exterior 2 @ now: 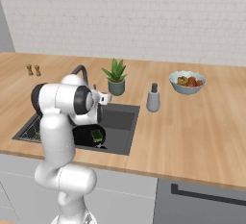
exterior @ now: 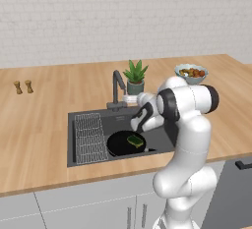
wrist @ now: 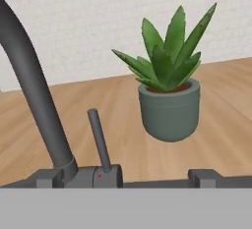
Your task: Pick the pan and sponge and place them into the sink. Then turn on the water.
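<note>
While the pincer [wrist: 128, 180] gapes wide before one faucet [wrist: 34, 100], one pan [exterior: 124, 143] holding one sponge [exterior: 135, 140] sits below, sink edge hiding part of its handle.

Sponge [exterior: 135, 140] sitting in pan [exterior: 118, 144], pan lying in sink [exterior: 83, 120]; plant [exterior: 135, 77] standing behind, right of faucet [exterior: 117, 89].

One sink [exterior: 83, 120]; one wire rack [exterior: 91, 137]; one pan [exterior: 118, 144]; one sponge [exterior: 135, 140]; one faucet [exterior: 118, 88] with one lever [wrist: 98, 139]; one potted plant [wrist: 170, 100]; one fruit bowl [exterior: 191, 72]; one soap dispenser [exterior 2: 153, 98]; two small wooden shakers [exterior: 23, 86].
</note>
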